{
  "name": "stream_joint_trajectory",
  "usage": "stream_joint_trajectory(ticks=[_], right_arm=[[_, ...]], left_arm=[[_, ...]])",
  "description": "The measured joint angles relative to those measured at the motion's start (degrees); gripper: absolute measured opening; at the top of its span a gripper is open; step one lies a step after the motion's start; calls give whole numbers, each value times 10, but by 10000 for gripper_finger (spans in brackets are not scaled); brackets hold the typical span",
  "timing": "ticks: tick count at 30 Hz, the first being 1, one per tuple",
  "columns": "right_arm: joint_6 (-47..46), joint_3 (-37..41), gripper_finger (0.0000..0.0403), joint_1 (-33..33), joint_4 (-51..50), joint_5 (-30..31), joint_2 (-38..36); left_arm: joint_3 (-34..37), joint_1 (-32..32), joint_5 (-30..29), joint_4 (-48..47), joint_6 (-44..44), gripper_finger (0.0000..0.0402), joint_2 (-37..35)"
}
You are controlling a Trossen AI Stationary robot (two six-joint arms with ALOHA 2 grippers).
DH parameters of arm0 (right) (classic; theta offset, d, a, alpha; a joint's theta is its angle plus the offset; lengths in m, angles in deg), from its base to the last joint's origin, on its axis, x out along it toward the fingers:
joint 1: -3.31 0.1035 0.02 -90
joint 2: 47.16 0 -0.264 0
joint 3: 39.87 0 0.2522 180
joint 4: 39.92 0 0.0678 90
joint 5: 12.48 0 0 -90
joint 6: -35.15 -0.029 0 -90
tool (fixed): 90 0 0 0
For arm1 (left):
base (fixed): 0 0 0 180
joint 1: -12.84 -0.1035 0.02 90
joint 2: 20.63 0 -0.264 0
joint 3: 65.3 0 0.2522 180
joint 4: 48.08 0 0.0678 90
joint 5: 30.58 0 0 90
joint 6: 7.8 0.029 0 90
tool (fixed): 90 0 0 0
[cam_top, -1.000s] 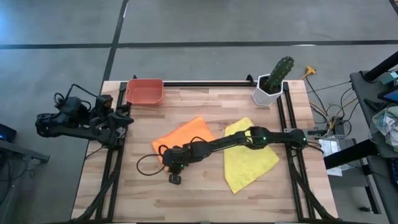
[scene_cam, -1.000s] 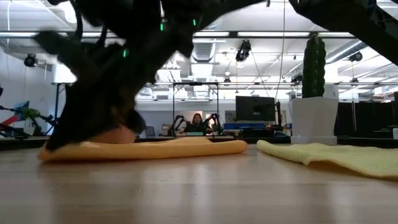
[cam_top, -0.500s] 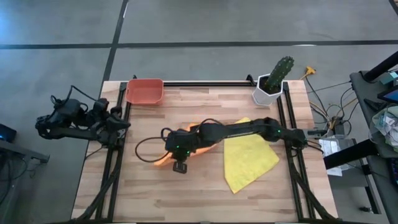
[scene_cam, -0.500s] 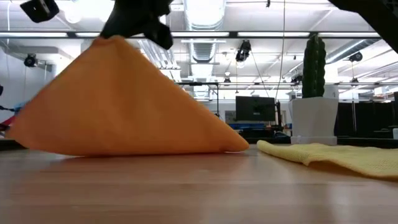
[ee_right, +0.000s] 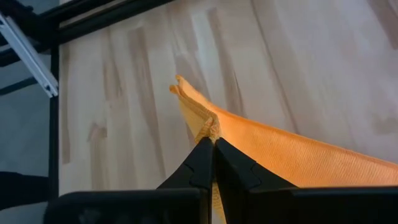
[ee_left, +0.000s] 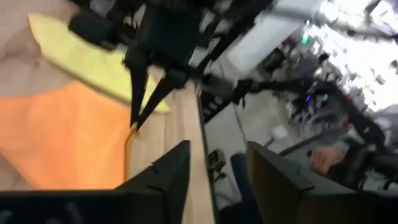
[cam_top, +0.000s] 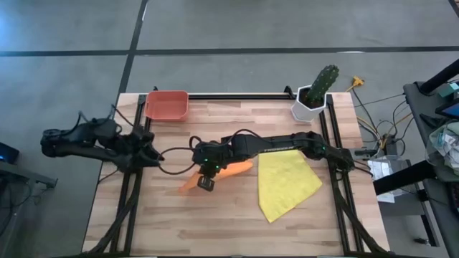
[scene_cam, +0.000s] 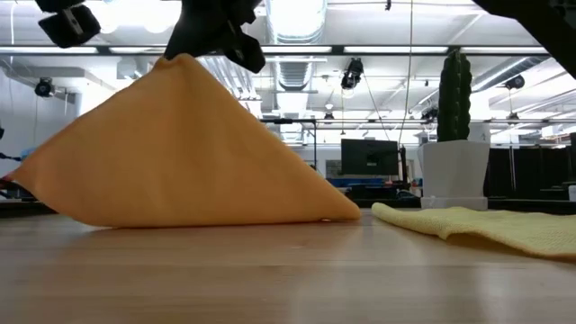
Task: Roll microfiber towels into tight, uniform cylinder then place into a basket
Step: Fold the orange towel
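Step in hand: the roll has not begun; the right gripper (ee_right: pixel 213 144) has its fingers pinched tight on 1 corner of the orange towel (cam_top: pixel 231 169) and holds that corner up off the table (cam_top: pixel 215 222), so the cloth hangs as a tent in the low view.
Orange towel: near the middle of the table, partly lifted, its lower edges on the wood.
Yellow towel (cam_top: pixel 285 185): flat and untouched, toward the table's right edge, just beside the orange one.
Left gripper (ee_left: pixel 214 171): at the table's left edge, pointing in toward the orange towel; fingers parted, nothing between them.
Next move, as I judge it: lay the lifted corner over to make a first fold, then turn the cloth over itself evenly; the left gripper could pin the far side so the roll stays tight.
Basket (cam_top: pixel 166 105): at the far left corner of the table, nothing in it; 0 of 2 towels placed.
Cactus pot (cam_top: pixel 313 102): at the far right corner, holding 1 green cactus, no part of the task.
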Motion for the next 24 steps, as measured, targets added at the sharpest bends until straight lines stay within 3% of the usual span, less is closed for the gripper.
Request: stream_joint_trajectory(ticks=[6,13,24], right_arm=[[-3,0,9,-6,-6,3,-3],[-10,-2,9,-12,-23,4,-17],[-10,-2,9,-22,-26,24,-30]], left_arm=[[0,8,52,-11,34,206,65],[6,21,49,-102,111,217,112],[68,21,15,23,96,218,145]])
